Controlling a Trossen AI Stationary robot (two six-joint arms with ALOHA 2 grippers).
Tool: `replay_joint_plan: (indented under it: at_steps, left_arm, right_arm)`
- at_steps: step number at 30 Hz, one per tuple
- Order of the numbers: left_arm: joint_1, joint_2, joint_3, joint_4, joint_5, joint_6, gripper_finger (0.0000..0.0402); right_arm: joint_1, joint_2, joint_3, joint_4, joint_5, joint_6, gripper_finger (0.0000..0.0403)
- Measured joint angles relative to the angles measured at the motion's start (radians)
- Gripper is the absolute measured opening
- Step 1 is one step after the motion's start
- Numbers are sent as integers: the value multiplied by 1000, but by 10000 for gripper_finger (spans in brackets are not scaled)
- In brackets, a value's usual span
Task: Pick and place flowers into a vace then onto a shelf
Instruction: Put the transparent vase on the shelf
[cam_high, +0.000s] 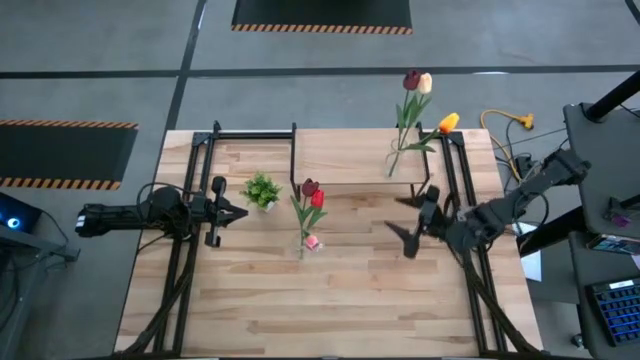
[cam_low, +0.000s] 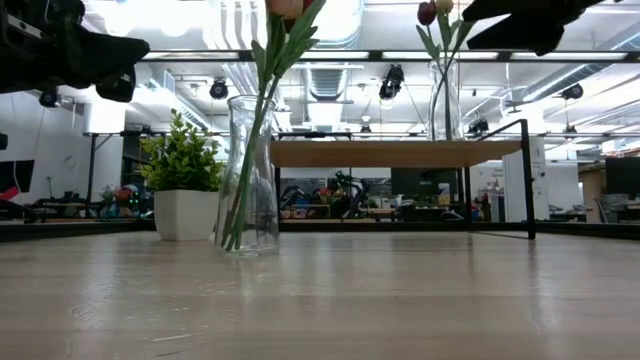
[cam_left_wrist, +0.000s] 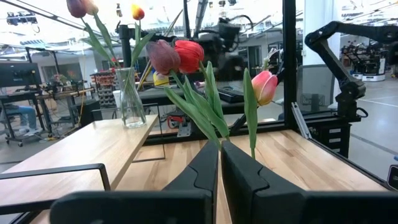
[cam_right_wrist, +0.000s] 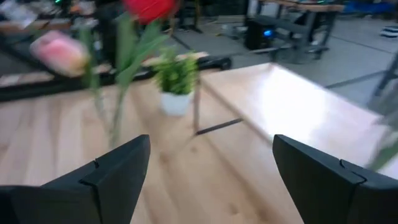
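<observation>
**A:** From above, what do you have?

**B:** No readable writing anywhere. Your left gripper (cam_high: 232, 211) hangs over the table (cam_high: 350, 310) with its fingers pressed together on nothing, just beside the small potted plant (cam_high: 262, 190). Your right gripper (cam_high: 415, 218) hangs spread wide with nothing between its fingers, just off the shelf's (cam_high: 340, 155) near right corner. One bunch of flowers (cam_high: 311, 196), maroon, red and pink, stands in a glass vase at the table's middle. A second bunch (cam_high: 420, 100), maroon, peach and yellow, stands on the shelf's right end.

**A:** And level with the table?

**B:** The near vase (cam_low: 250, 175) is clear glass with green stems crossing inside it; the plant in its white pot (cam_low: 182, 190) stands just beside it. The second vase (cam_low: 447, 100) sits on the shelf (cam_low: 400, 152) behind. Both heads run off the top.

**A:** Your left wrist?

**B:** The shut fingers (cam_left_wrist: 205, 171) point at the near tulips (cam_left_wrist: 186, 56); the far vase (cam_left_wrist: 130, 99) sits on the shelf board.

**A:** Right wrist?

**B:** The wide fingers (cam_right_wrist: 118, 171) frame the plant (cam_right_wrist: 175, 84), blurred red and pink heads (cam_right_wrist: 149, 9), and the shelf top (cam_right_wrist: 298, 106).
</observation>
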Motion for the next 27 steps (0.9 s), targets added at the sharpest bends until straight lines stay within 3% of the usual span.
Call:
replay_joint_plan:
  at_steps: [10,21,27]
  left_arm:
    - [0,0,0,0,0,0,3]
    - [0,0,0,0,0,0,3]
    - [0,0,0,0,0,0,3]
  right_arm:
    - [115,317,-24,267,-4,-37,329]
    - [69,694,42,575,-45,-40,330]
    - [9,846,153,601,-66,-58,362]
